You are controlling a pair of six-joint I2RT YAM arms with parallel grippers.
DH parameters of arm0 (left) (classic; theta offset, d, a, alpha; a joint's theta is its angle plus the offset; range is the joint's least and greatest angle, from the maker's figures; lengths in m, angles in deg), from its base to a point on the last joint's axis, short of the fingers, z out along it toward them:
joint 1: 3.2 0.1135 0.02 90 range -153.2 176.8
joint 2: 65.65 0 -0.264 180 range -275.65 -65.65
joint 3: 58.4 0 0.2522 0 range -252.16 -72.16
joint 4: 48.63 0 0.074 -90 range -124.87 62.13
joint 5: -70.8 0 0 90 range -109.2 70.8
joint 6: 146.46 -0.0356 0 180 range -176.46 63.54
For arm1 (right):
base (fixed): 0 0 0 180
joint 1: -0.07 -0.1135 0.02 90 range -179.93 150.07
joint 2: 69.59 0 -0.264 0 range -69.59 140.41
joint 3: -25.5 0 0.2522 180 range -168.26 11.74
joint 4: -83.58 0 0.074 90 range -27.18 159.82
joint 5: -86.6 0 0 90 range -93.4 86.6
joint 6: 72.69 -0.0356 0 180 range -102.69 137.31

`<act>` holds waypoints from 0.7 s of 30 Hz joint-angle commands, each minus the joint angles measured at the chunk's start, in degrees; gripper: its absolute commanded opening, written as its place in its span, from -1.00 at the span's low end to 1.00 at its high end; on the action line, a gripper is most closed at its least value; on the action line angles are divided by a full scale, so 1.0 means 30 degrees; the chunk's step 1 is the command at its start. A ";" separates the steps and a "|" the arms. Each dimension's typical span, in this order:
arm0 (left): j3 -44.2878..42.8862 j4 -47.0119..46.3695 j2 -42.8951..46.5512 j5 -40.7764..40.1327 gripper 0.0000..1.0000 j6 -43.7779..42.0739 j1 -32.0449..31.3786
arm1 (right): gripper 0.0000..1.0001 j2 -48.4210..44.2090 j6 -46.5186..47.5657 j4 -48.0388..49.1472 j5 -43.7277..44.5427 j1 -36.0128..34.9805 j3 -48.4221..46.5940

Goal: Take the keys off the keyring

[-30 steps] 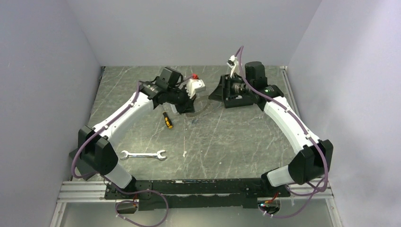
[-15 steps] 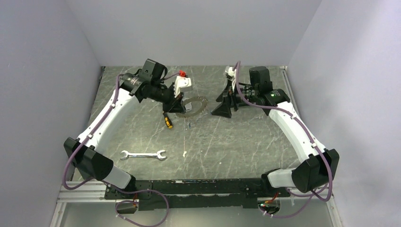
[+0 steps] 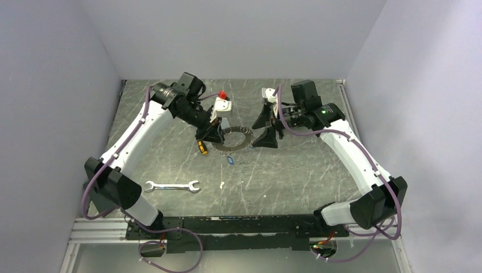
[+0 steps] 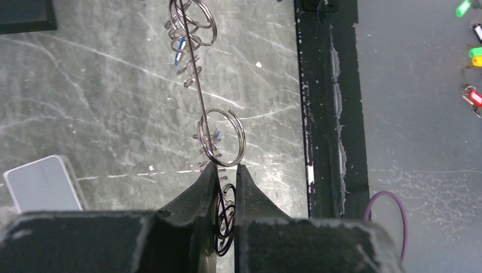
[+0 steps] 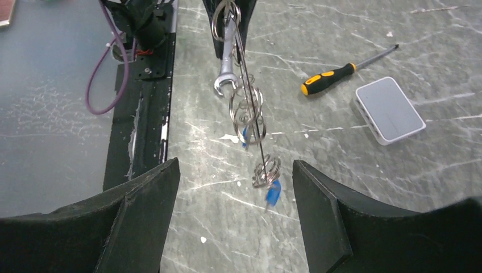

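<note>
The keyring (image 3: 233, 139), a large thin grey ring fringed with small split rings, hangs above the table from my left gripper (image 3: 217, 136). The left wrist view shows that gripper (image 4: 226, 169) shut on the ring's rim, with the ring (image 4: 196, 85) edge-on. A blue-headed key (image 3: 231, 160) dangles below the ring. My right gripper (image 3: 257, 133) is open just right of the ring. In the right wrist view its jaws (image 5: 233, 170) stand wide on either side of the ring's near end (image 5: 253, 114), and a blue key (image 5: 273, 193) hangs there untouched. Another blue key (image 5: 244, 135) hangs higher up.
A yellow-and-black screwdriver (image 3: 201, 145) lies under the left gripper and also shows in the right wrist view (image 5: 332, 77). A silver wrench (image 3: 171, 186) lies at front left. A white box (image 5: 389, 110) sits beyond the screwdriver. The black base rail (image 3: 239, 224) runs along the near edge.
My left arm has swung the keyring up and a little forward. My right gripper has opened and come in close to the ring's right side. A blue key now dangles below.
</note>
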 commanded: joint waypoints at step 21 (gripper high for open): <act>-0.1759 0.1724 -0.1289 0.1937 -1.00 -0.1661 -0.0895 | -0.87 0.0364 -0.2180 0.2680 -0.1573 -0.2468 0.2021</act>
